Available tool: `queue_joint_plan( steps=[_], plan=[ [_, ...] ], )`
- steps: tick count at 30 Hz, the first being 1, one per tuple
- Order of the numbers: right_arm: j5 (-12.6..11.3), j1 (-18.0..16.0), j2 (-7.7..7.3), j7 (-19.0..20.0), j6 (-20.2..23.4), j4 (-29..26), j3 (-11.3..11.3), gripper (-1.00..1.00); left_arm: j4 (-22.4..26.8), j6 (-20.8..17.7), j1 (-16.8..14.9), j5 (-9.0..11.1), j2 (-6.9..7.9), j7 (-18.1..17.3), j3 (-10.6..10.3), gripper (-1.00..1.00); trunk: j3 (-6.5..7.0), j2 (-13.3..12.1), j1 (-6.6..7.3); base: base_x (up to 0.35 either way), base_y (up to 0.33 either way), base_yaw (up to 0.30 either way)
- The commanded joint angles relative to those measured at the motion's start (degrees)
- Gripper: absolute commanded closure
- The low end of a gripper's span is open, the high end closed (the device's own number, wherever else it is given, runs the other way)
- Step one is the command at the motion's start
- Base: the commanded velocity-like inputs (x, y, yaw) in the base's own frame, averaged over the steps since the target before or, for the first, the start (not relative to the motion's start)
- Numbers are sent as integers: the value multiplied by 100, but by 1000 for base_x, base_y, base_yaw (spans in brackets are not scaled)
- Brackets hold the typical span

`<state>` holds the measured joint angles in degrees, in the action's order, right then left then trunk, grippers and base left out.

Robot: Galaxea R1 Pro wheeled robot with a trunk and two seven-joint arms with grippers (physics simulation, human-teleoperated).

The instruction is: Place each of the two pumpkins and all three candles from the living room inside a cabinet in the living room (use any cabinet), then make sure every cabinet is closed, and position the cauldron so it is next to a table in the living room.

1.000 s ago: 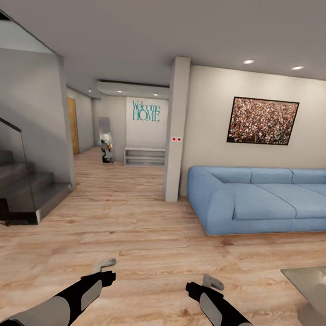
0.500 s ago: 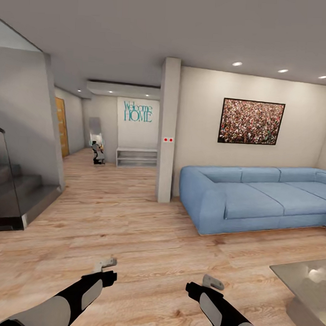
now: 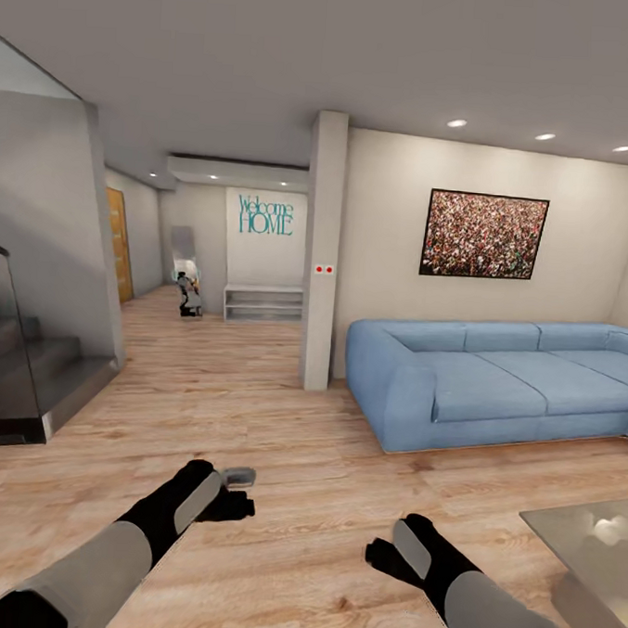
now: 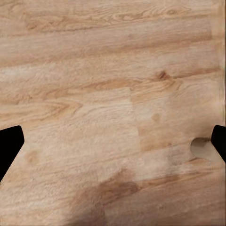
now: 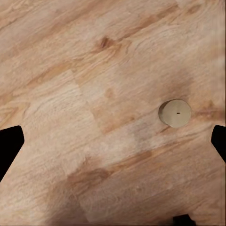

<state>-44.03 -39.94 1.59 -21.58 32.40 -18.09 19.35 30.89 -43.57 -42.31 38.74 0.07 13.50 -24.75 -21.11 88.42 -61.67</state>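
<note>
Pale oak-grain plank floor [image 3: 252, 412] runs through the head view, from the robot's two black-and-grey arms out to a long light-blue fabric sofa [image 3: 496, 381] against the right-hand wall. Above the sofa hangs a dark-framed speckled picture [image 3: 484, 234]. A square grey pillar [image 3: 323, 250] stands just beside the sofa's near end; past it, a hallway ends at a wall with teal "Welcome HOME" lettering [image 3: 265, 215] above a low pale open shelf [image 3: 263, 302]. Dark stairs behind a glass panel [image 3: 13, 370] sit at the far left. At the lower right corner is part of the low rectangular coffee table with a reflective grey glass top [image 3: 575, 534]. The left claw [image 3: 238, 492] and right claw [image 3: 378, 561] hang over bare floor, well apart from each other.

From the left wrist view, the left claw's dark fingertips [image 4: 9, 146] sit at opposite edges, spread apart over floorboards.

From the right wrist view, the right claw's fingertips [image 5: 9, 146] likewise stand wide apart, and a small round cream candle [image 5: 175, 113] stands upright on the floor between them, nearer one finger.
</note>
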Motion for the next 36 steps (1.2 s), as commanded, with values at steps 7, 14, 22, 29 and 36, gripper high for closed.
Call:
queue_joint_plan(
  steps=[7,14,22,29,36],
  plan=[
    [-8,-159,-17,-325,167,191,5,-100,262,-472,-287,56,-27,126,-20,-100,-8,4,0,0,0,0],
    [-3,-178,-47,-364,192,226,-3,-100,310,-633,-325,68,-3,222,-30,-100,-8,4,0,0,0,0],
    [-1,-180,-52,-372,199,235,-1,-100,324,-659,-329,63,-10,242,-30,-100,-62,124,-66,0,0,0],
    [5,-168,-36,-353,237,204,8,-100,316,-660,-330,63,-13,248,-30,-100,-188,405,-220,0,0,0],
    [1,-163,4,-366,265,168,27,-100,316,-661,-330,63,-16,250,-30,-100,-313,686,-373,0,0,0]
  ],
)
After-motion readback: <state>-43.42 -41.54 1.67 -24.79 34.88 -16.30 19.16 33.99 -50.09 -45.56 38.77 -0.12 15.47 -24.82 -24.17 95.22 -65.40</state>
